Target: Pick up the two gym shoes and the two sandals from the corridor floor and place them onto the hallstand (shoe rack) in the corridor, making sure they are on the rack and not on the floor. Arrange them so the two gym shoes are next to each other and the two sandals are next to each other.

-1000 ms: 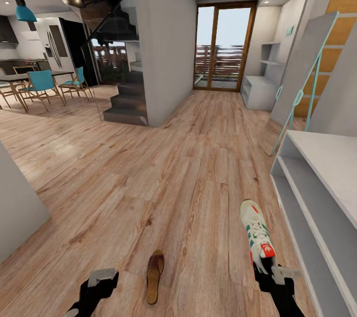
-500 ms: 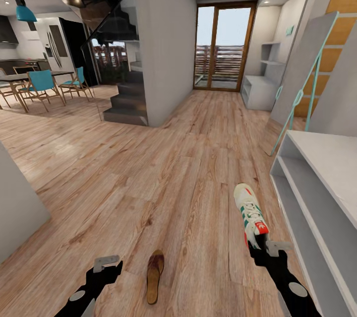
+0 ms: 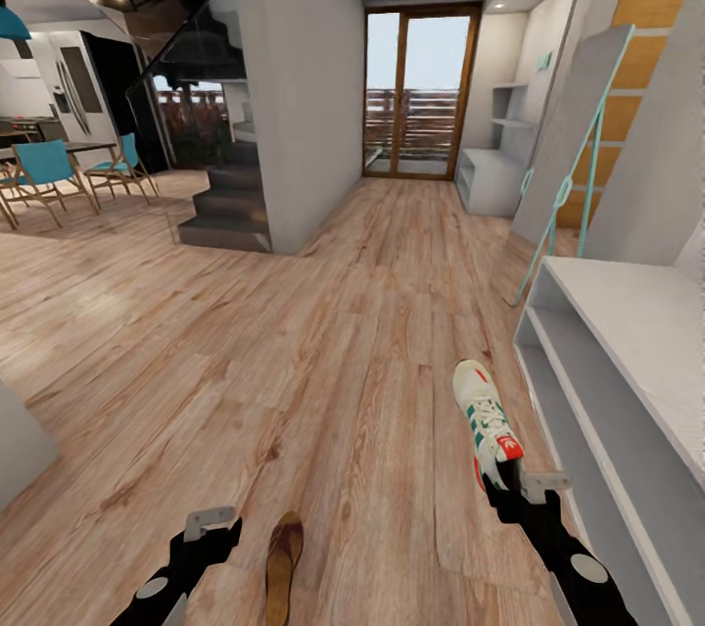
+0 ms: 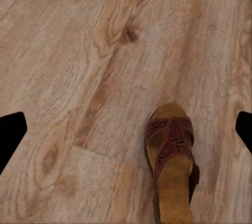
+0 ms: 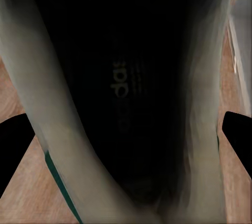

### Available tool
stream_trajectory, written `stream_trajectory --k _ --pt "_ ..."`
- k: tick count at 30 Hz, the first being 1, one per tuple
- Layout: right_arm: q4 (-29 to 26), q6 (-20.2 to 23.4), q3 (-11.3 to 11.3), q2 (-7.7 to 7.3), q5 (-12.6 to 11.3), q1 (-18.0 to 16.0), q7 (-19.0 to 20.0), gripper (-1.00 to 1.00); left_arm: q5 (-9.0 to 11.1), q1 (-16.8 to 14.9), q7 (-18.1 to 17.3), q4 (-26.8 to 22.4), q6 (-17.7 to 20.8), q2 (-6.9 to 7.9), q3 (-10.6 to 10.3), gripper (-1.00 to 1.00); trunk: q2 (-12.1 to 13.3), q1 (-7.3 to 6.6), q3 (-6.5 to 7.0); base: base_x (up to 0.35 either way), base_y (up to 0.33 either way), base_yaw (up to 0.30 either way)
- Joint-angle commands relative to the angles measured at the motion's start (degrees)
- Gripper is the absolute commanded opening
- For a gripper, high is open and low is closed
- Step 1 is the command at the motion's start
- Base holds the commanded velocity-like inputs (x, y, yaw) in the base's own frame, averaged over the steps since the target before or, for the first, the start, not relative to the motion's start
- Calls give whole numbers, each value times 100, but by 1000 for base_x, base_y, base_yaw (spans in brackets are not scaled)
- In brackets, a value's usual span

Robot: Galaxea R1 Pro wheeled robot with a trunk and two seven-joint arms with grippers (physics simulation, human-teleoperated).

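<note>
The right gripper [image 3: 516, 487] grips a gym shoe [image 3: 486, 421] by its heel, toe pointing away, just beside the rack [image 3: 627, 381]; the left gripper [image 3: 211, 520] hangs open over the floor [image 3: 323, 332], a sandal [image 3: 282, 562] just beside it; since the earlier frame the whole view has shifted left and the shoe sits slightly farther out.

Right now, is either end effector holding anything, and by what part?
Right end effector grips the sneaker at its heel; left end effector holds nothing.
</note>
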Motion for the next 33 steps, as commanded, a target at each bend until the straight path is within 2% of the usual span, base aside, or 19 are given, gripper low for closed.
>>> stream_trajectory --k 1,11,33 --pt "-6 13 -20 4 38 -3 39 -100 22 -1 -76 -5 -9 -4 46 100 -2 0 -5 57 -31 -56" --pt "-35 23 -24 4 38 -3 39 -100 21 -9 -118 -16 18 2 25 100 -2 0 -5 11 -6 -11" --pt "-237 48 -35 4 35 -3 30 -100 28 -8 -128 36 14 -17 54 100 -884 484 -555 0 0 0"
